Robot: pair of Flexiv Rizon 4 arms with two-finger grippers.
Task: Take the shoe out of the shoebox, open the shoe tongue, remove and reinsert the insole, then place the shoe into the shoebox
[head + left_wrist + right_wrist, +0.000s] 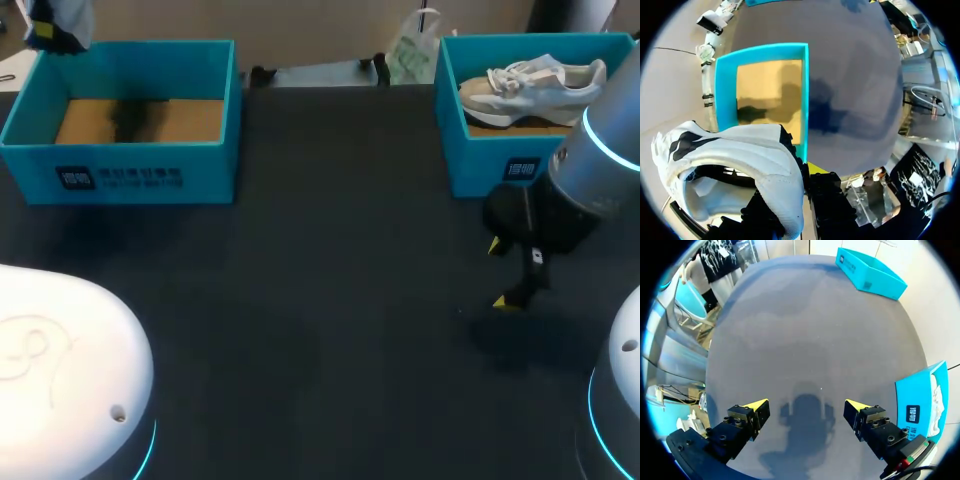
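A white shoe (740, 160) hangs in my left gripper (795, 205), which is shut on its upper, above the empty blue shoebox (765, 50) with a brown floor. In the head view this shoebox (130, 175) stands at the back left, and the held shoe (60, 20) shows only partly at the corner. A second white shoe (535, 85) lies in another blue shoebox (480, 150) at the back right. My right gripper (502, 273) hovers just in front of that box, open and holding nothing. The right wrist view shows the right gripper (806, 407) over bare table, with the box (917, 400) beside it.
The dark table mat (330, 280) spreads between the two boxes. A translucent plastic bag (410, 50) and small dark items (262, 73) sit along the back edge. My arms' white bases (60, 370) fill the front corners.
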